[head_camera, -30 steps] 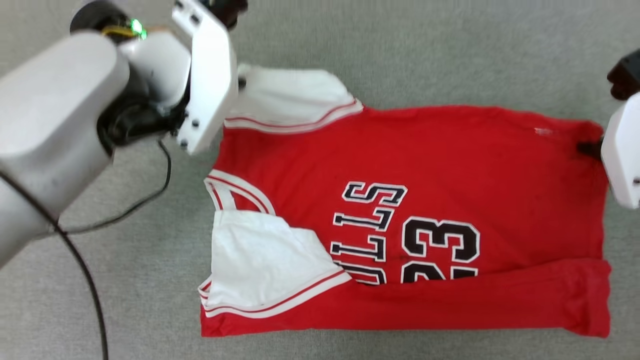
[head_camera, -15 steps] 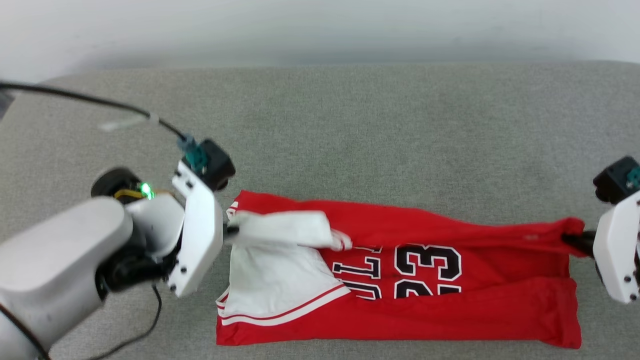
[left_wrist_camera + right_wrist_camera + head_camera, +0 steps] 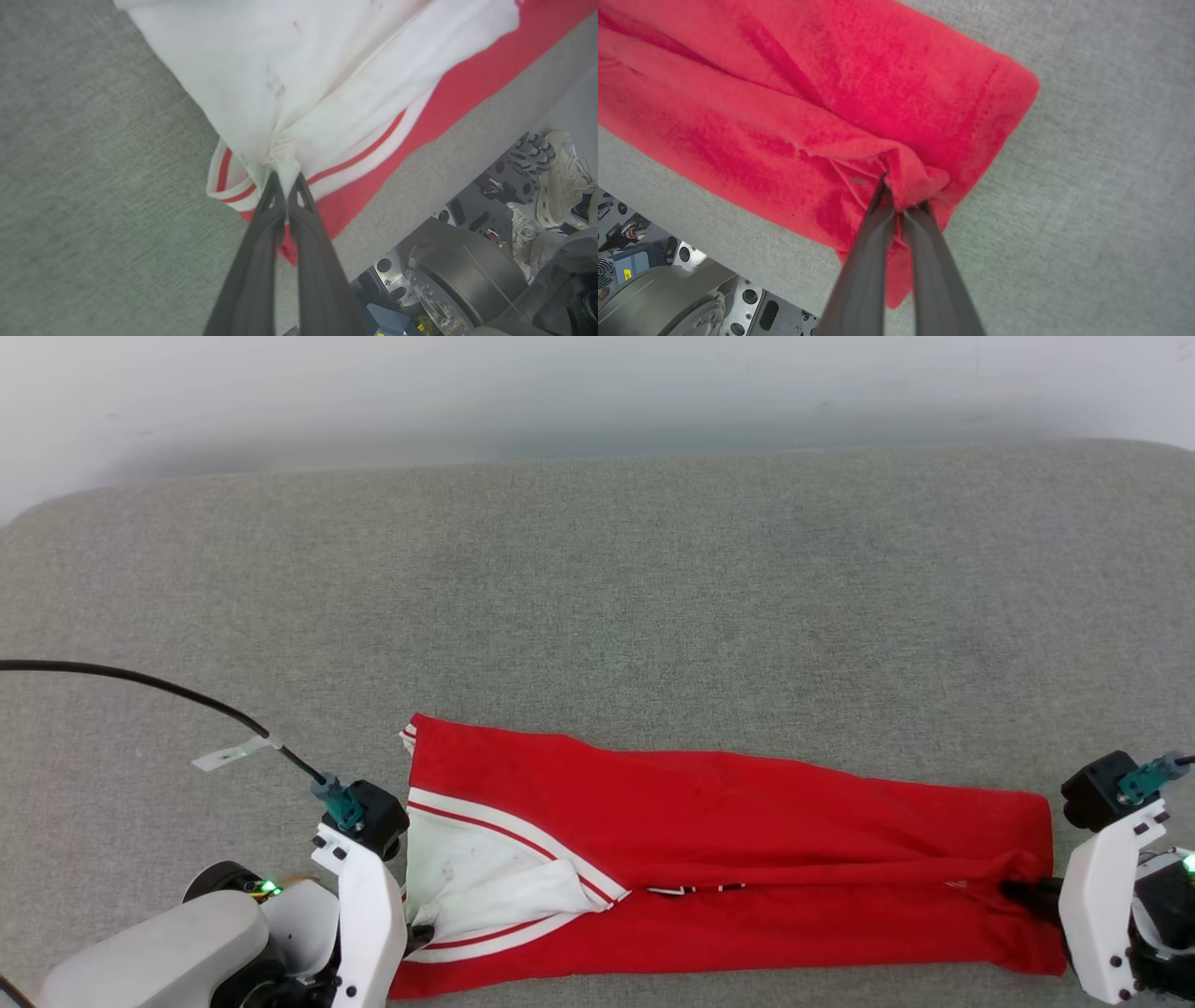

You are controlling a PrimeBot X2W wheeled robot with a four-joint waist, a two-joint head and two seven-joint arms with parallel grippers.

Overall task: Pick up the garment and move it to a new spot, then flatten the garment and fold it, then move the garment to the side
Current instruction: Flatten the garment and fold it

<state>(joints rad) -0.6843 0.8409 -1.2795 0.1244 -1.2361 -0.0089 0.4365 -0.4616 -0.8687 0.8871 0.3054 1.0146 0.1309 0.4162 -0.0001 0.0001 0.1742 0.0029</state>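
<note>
I am gripping the garment [image 3: 728,859], lying long-axis left-right along the grey cushion's [image 3: 653,597] near edge | left jaws clamping its white sleeve end | right jaws clamping its red hem end

a red jersey [image 3: 747,821] lies folded into a long band along the front edge of the grey table [image 3: 597,597], running from left to right. the left claw [image 3: 420,933] pinches its white sleeve [image 3: 485,887] at the left end. the right claw [image 3: 1022,893] pinches the red hem at the right end. a black cable [image 3: 140,681] arcs over the table's left side.
</note>
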